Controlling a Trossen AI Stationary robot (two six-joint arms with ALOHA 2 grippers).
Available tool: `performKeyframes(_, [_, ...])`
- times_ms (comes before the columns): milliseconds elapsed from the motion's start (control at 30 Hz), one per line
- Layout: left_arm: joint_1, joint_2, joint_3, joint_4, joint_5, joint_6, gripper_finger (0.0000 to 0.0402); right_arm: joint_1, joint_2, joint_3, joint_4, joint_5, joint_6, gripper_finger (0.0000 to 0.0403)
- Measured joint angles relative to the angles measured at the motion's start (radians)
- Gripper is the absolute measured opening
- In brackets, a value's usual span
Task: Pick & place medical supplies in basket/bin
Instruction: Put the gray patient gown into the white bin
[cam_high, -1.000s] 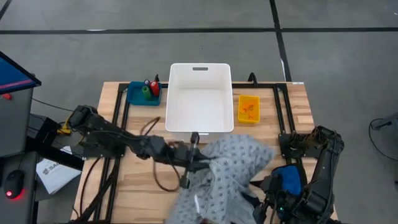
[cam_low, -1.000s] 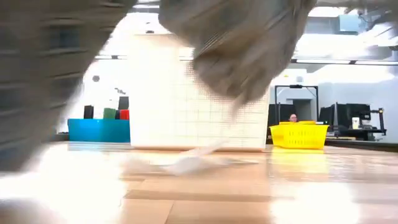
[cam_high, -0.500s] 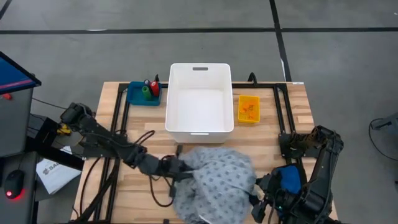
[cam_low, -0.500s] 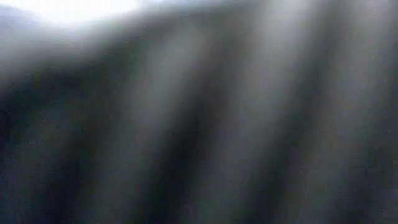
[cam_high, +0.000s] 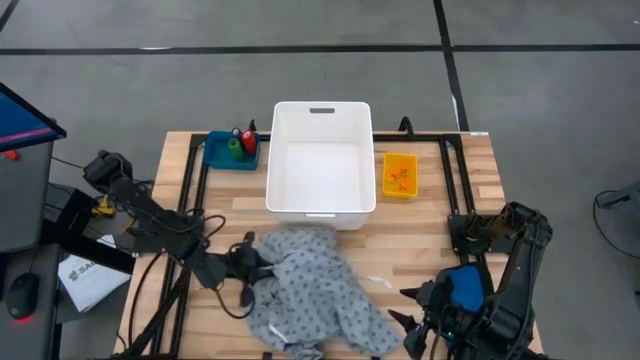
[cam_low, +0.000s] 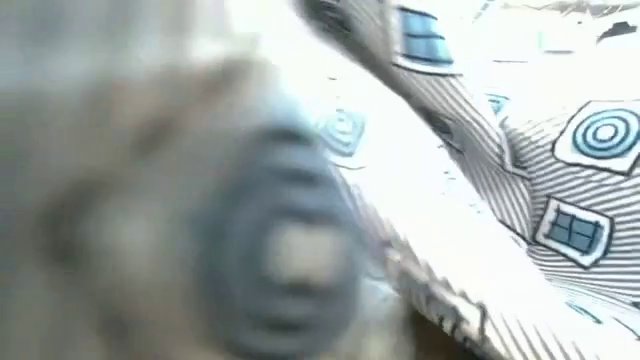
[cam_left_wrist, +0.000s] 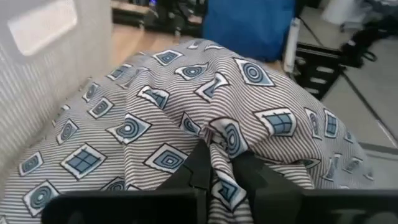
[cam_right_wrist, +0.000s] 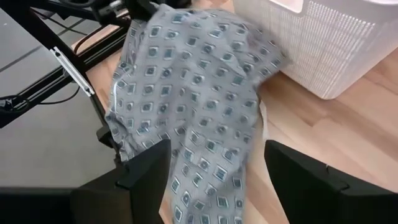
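Two dark arms, one holding tight and one waiting.

The left arm reaches low from the left side of the table toward the middle, bent at the elbow. The left gripper (cam_high: 262, 266) has its fingers (cam_left_wrist: 200, 169) squeezed together on a fold of the gown (cam_high: 305, 295). The right arm is folded up at the near right corner of the table. The right gripper (cam_high: 412, 306) points toward the left arm, and its two fingers (cam_right_wrist: 144, 168) are spread wide apart with nothing between them.
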Motion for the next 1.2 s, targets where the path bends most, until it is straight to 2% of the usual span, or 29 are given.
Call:
performKeyframes(100, [-0.036, -0.058, -0.021, -0.073, 0.005, -0.066, 0.0042, 0.0, 0.0, 0.0, 0.008, -0.014, 0.0, 0.0256])
performKeyframes(233, [-0.071, -0.148, -0.021, -0.182, 0.004, -0.113, 0.0108, 0.0, 0.0, 0.0, 0.014, -0.015, 0.0, 0.0256])
performKeyframes(400, [-0.082, -0.289, -0.021, -0.237, 0.03, -0.113, 0.0192, 0.0, 0.0, 0.0, 0.019, -0.022, 0.002, 0.0256])
performKeyframes(533, [-0.082, -0.383, -0.021, -0.205, 0.104, -0.095, 0.0245, 0.0, 0.0, 0.0, 0.021, -0.046, 0.003, 0.0256])
performKeyframes(633, [-0.093, -0.405, -0.021, -0.067, 0.176, -0.012, 0.0264, 0.0, 0.0, 0.0, 0.021, -0.058, 0.003, 0.0256])
performKeyframes(733, [-0.112, -0.34, 0.012, 0.03, 0.26, 0.044, 0.0269, 0.0, 0.0, 0.0, 0.021, -0.074, 0.003, 0.0256])
performKeyframes(833, [-0.127, -0.197, 0.118, 0.006, 0.339, 0.115, 0.027, 0.0, 0.0, 0.0, 0.017, -0.077, 0.022, 0.0256])
performKeyframes(933, [-0.132, -0.069, 0.264, -0.041, 0.366, 0.263, 0.0271, 0.0, 0.001, 0.0, 0.01, -0.075, 0.059, 0.0256])
performKeyframes(967, [-0.132, -0.034, 0.321, -0.094, 0.366, 0.315, 0.0271, 0.0, 0.001, 0.0, 0.011, -0.075, 0.061, 0.0256])
performKeyframes(1033, [-0.128, 0.046, 0.445, -0.303, 0.374, 0.389, 0.0275, 0.0, 0.002, 0.0, 0.016, -0.075, 0.063, 0.0256])
performKeyframes(1133, [-0.114, 0.185, 0.619, -0.601, 0.437, 0.456, 0.0289, -0.002, 0.002, 0.0, 0.018, -0.075, 0.064, 0.0256])
performKeyframes(1200, [-0.117, 0.27, 0.715, -0.699, 0.471, 0.52, 0.03, 0.0, 0.002, 0.0, 0.018, -0.075, 0.064, 0.0256])
